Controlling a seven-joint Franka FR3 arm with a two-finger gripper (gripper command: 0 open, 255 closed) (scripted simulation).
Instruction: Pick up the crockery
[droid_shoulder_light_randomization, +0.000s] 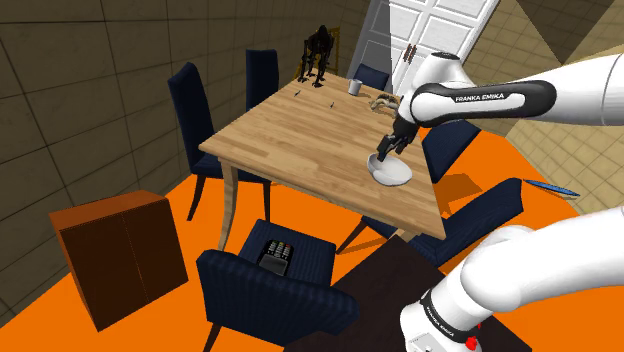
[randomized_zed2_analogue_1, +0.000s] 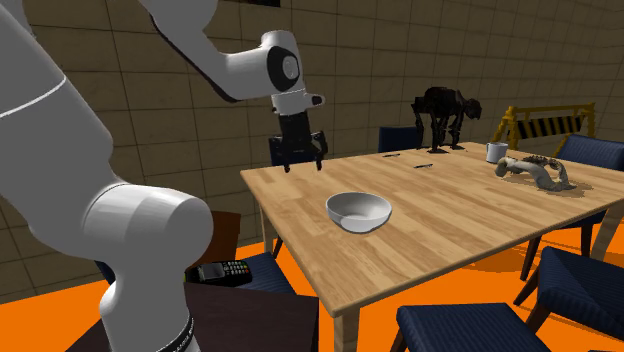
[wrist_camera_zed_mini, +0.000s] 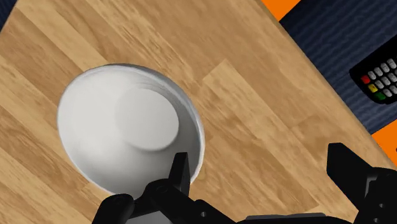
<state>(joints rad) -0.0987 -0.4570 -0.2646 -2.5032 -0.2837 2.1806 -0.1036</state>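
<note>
1. The bowl (wrist_camera_zed_mini: 127, 127), plain white, sat upright on the wooden table (wrist_camera_zed_mini: 254, 95), a little in from the edge that faced the chair (wrist_camera_zed_mini: 331, 44) with the remote (wrist_camera_zed_mini: 382, 79) on its seat. Nothing was touching it.
2. The gripper (wrist_camera_zed_mini: 264, 184) hung above it with its jaws wide apart and nothing between them. One of the fingers (wrist_camera_zed_mini: 180, 172) sat over the bowl's rim and the other was out over bare wood on the edge side.
3. Biggest risk imo: that inner finger looked lined up on the rim itself, not clearly inside it. Coming straight down could land it on the lip and tip the bowl or kick it sideways.
4. A sideways shove would send it toward that nearby edge, and it could slide off onto the chair.
5. Even with a clean straddle, the wall was curved and looked smooth, so a pinch could squirt the bowl out or let it rotate on the lift.
6. Height above the rim was hard to judge; it seemed well clear in the second exterior view.
</note>
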